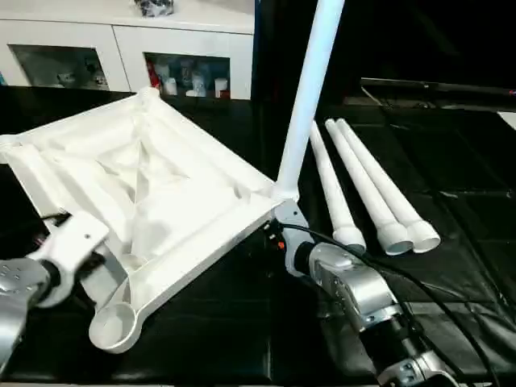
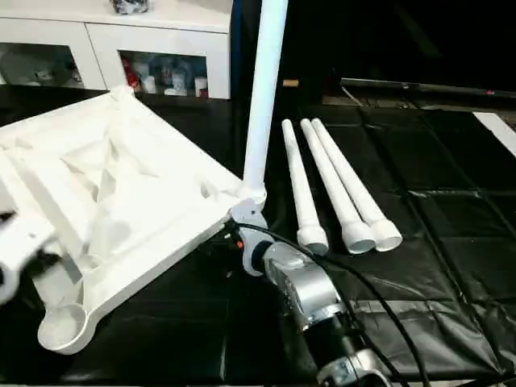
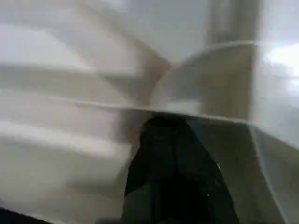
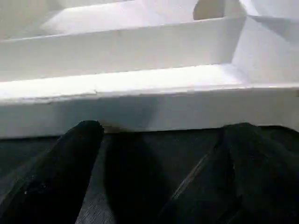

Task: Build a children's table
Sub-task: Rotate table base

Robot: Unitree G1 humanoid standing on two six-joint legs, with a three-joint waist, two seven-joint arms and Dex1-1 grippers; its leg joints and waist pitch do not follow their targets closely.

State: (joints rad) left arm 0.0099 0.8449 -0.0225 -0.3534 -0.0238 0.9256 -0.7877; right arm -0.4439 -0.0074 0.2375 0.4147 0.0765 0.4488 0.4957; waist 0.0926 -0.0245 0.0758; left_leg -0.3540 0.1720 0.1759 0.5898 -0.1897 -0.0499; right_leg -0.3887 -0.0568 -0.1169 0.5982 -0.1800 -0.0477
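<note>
White ribbed plastic tabletop [image 1: 153, 193]: one white tapered leg [image 1: 310, 89] socketed; three legs [image 1: 367, 189] loose at three o'clock. Left gripper [image 3: 173, 154] closed on the tabletop, right gripper [image 4: 159, 158] spread.

A black sheet [image 2: 451, 266], creased and faintly glossy, covers the whole work surface and catches soft highlights along its folds. At the far side stands a white cabinet [image 1: 121, 36] with glass doors; behind the panes sit small items, some red and some pale, too small to identify. A dark object [image 1: 155, 7] rests on the cabinet's top. To the right of the cabinet the background is dark, crossed by a thin pale bar [image 2: 419, 85].
</note>
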